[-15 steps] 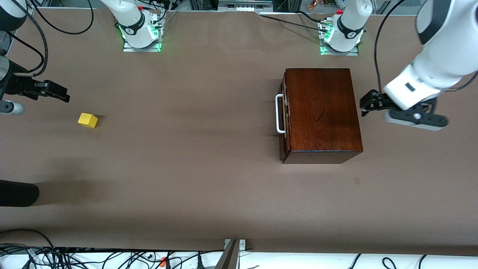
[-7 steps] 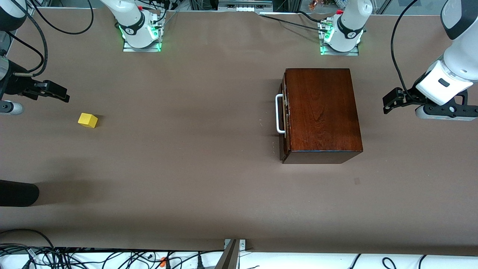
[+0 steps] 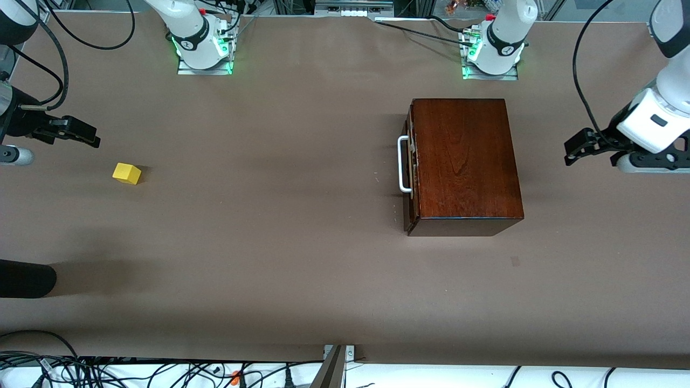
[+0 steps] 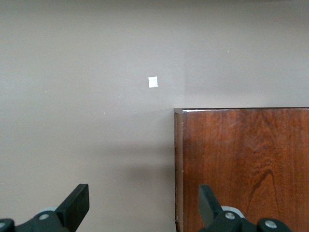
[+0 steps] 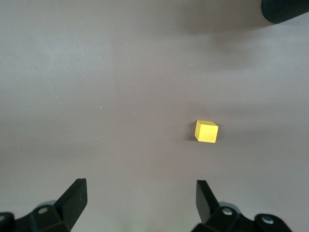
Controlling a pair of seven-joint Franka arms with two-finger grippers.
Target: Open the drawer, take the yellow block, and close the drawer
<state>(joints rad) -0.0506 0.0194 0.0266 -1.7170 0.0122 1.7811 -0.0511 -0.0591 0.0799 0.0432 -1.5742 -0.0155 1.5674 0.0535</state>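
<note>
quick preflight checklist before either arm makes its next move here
1. Drawer shut in wooden box: ok, only the white handle sticks out.
2. Yellow block out on the table, toward the right arm's end: ok.
3. Left end effector open, empty: ok.
4. Right end effector open, empty: ok.
5. Left end effector off the box: ok, it hangs over the table beside it.
6. Inside of drawer: cannot tell.

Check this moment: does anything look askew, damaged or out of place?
Nothing is damaged or spilled. The yellow block lies on the bare table at the right arm's end, and the drawer of the wooden box looks closed.
</note>
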